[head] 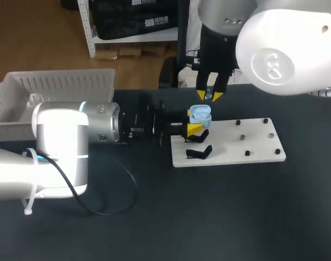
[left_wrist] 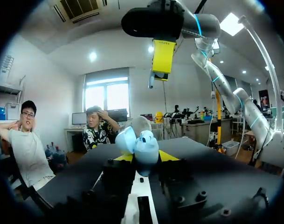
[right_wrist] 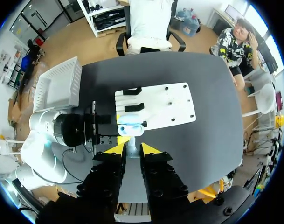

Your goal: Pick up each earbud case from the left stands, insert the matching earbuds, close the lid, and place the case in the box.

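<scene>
A light blue earbud case (head: 200,113) with its lid up sits between the fingers of my left gripper (head: 193,120), which is shut on it just above the white board's (head: 247,142) left end. In the left wrist view the case (left_wrist: 142,147) stands in the left gripper (left_wrist: 146,157), lid open. My right gripper (head: 209,96) hangs straight above the case, shut on a small white earbud (right_wrist: 131,148) held between its tips (right_wrist: 131,149). From the right wrist the open case (right_wrist: 130,128) lies directly below. The earbud's stem (left_wrist: 151,82) shows under the right gripper (left_wrist: 162,56).
Two black stands (head: 199,144) sit on the board's left part, and several small pegs (head: 243,137) on its right part. A white slatted box (head: 51,100) stands at the table's far left. A black cable (head: 119,196) loops on the table near my left arm.
</scene>
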`<state>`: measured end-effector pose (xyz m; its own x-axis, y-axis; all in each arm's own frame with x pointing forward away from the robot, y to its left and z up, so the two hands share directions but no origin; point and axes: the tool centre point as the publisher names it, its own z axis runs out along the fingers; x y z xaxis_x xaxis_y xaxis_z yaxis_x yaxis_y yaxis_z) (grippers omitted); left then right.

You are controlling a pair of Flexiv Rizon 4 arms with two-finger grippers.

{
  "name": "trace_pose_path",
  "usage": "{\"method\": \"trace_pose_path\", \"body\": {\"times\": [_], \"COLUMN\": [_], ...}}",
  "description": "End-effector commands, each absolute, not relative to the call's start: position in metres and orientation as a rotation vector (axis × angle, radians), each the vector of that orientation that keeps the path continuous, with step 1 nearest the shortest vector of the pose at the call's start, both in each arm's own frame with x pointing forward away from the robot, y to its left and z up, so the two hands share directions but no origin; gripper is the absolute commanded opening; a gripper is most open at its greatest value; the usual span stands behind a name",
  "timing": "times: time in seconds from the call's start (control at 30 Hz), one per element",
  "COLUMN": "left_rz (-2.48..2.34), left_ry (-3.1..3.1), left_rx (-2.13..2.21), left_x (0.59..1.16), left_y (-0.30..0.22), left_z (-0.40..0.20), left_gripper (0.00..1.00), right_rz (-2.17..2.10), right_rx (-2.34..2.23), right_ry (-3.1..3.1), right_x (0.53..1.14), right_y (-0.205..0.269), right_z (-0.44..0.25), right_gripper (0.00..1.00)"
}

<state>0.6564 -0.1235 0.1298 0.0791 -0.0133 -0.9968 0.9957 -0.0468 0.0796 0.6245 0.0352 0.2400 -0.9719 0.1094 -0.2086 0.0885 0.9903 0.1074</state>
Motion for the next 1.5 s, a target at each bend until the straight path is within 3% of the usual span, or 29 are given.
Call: {"method": "trace_pose_path", "body": {"times": [0.03, 0.23, 0.93, 1.5], "left_rz": [-1.187, -1.187, -1.187, -1.187], "left_ry": [1.114, 1.114, 1.114, 1.114], "left_rx": [1.268, 1.268, 1.268, 1.268], "left_x": [0.656, 0.656, 0.656, 0.656], "left_y": [-0.124, -0.124, -0.124, -0.124], "left_z": [0.128, 0.128, 0.128, 0.128], "left_gripper": [0.00, 0.00, 0.00, 0.00], "right_rz": [0.139, 0.139, -0.045, -0.060], "right_rx": [0.149, 0.149, -0.524, -0.593], "right_ry": [2.918, 2.918, 2.970, 2.979], "right_x": [0.624, 0.624, 0.617, 0.621], "right_y": [0.036, 0.036, 0.057, 0.052], "right_z": [0.240, 0.240, 0.218, 0.202], "right_gripper": [0.00, 0.00, 0.00, 0.00]}}
